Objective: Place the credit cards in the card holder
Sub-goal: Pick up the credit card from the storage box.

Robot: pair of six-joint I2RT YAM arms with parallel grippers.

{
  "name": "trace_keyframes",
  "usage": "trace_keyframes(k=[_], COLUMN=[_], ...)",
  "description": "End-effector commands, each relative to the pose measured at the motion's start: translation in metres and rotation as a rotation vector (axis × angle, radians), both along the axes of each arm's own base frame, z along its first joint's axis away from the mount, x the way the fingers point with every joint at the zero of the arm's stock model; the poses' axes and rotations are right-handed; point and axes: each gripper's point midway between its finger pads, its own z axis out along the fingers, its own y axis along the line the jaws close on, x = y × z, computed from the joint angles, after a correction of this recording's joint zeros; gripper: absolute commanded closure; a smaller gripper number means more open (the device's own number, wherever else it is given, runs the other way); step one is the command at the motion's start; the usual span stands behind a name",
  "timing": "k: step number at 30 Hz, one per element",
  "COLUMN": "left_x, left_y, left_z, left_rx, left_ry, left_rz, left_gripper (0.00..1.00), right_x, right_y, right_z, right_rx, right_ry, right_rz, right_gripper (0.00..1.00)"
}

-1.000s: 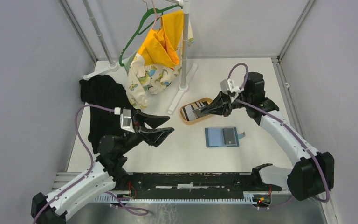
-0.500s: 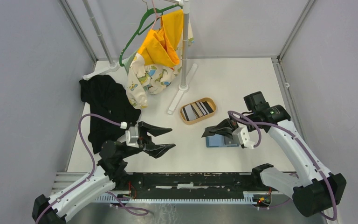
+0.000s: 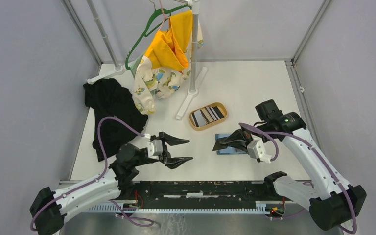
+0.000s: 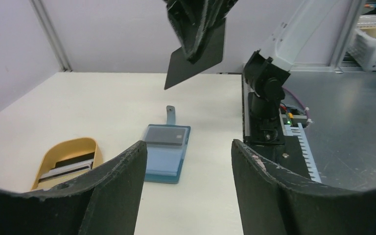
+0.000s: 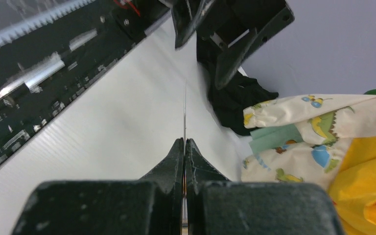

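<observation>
Right gripper (image 3: 220,145) pinches a dark card (image 4: 196,61) over the open wallet (image 4: 166,154), nothing between them. Left gripper (image 3: 190,150) gapes empty nearby. Behind: hanging clothes (image 3: 166,54), a black cloth (image 3: 110,112) — then the wooden tray (image 4: 68,146) holding more cards (image 3: 208,114).

The right gripper (image 3: 219,145) hangs over the small teal-blue folding card holder (image 4: 166,156), with one thin dark flat card (image 4: 198,58) pinched in it. Behind this gripper, a little to its left, lies the oval tan wooden tray (image 3: 192,122), and the other striped credit cards (image 3: 208,114) lie inside. The left gripper (image 3: 190,150) is to its left, near.
</observation>
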Motion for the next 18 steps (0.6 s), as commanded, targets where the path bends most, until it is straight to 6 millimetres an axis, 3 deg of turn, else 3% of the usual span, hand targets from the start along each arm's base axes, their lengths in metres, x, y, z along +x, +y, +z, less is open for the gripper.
trace_keyframes(k=[1,4,5,7,9,13,18], left_x=[0.031,0.039,0.041,0.053,0.065,0.071,0.068], left_y=[-0.003,-0.005,-0.005,-0.001,-0.001,-0.024,-0.040], left_z=[0.027,0.037,0.041,0.050,0.051,0.045,0.053], left_rx=[-0.044,-0.115,-0.145,-0.222,-0.262,-0.247,-0.263], left_ry=[-0.013,0.057,0.081,0.183,0.302,0.512,0.522], left_rz=[0.142,0.164,0.169,0.224,0.261,0.205,0.121], left_gripper=[0.29,0.21,0.18,0.02,0.00,0.02,0.09], right_x=[0.012,0.039,0.060,0.084,0.088,0.090,0.083], right_y=[0.014,0.022,0.025,0.019,0.014,0.012,0.017], right_z=[0.037,0.039,0.044,0.044,0.046,0.045,0.028], right_rx=[0.115,0.026,0.055,0.123,0.146,0.144,0.081], right_ry=[0.101,0.495,0.584,0.723,0.850,1.016,1.163], right_rz=[0.012,-0.141,-0.268,-0.417,-0.440,-0.444,-0.382], right_gripper=[1.00,1.00,1.00,1.00,1.00,1.00,1.00])
